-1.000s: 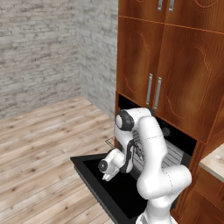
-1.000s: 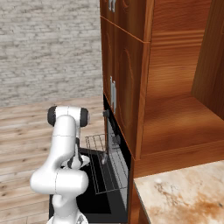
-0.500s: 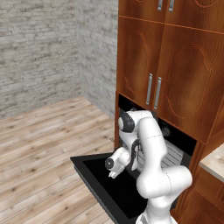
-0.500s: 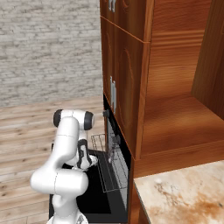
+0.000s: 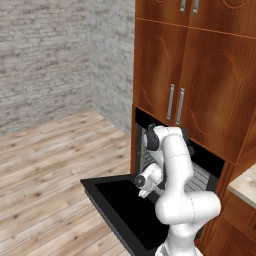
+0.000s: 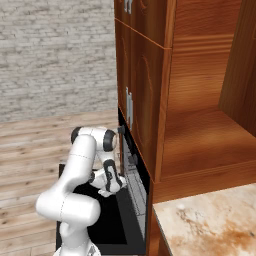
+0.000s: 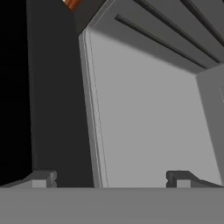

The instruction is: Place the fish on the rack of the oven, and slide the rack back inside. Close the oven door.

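Above the lowered oven door [image 5: 120,210], the tool [image 7: 111,177] gapes wide, holding nothing, facing the oven [image 7: 148,113] cavity.

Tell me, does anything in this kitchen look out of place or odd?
Only the oven stands out: its black oven door hangs fully open, lying flat over the wooden floor, beside the robot. The gripper is open and holds nothing, facing the grey oven cavity. Nothing looks spilled, broken or askew.

Both base views flank the arm facing the oven [image 5: 175,165]; hand view peers closely inside.
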Available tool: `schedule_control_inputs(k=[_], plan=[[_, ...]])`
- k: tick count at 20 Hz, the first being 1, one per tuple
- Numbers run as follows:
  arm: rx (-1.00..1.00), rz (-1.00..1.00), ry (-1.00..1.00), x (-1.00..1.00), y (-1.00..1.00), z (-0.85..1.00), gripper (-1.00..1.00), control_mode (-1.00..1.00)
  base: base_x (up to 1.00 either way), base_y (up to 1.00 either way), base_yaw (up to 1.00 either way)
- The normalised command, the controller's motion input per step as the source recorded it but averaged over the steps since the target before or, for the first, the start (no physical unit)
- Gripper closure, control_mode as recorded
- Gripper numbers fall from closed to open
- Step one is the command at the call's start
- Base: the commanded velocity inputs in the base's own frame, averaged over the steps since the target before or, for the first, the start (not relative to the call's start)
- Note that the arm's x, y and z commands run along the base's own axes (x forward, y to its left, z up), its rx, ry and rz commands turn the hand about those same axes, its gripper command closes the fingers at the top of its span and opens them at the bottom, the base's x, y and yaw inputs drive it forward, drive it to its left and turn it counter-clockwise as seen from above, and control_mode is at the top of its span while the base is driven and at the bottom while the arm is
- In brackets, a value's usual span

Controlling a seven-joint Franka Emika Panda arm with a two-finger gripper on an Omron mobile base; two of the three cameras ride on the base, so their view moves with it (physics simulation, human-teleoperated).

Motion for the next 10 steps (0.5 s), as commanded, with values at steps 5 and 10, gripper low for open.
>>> schedule_control_inputs(k=[5, 10], plan=[[0.0, 0.0, 0.0, 0.25, -0.94, 0.0, -1.0, -1.0, 0.0, 0.0, 0.0], [0.0, 0.0, 0.0, 0.14, -0.67, 0.01, -1.0, -1.0, 0.0, 0.0, 0.0]])
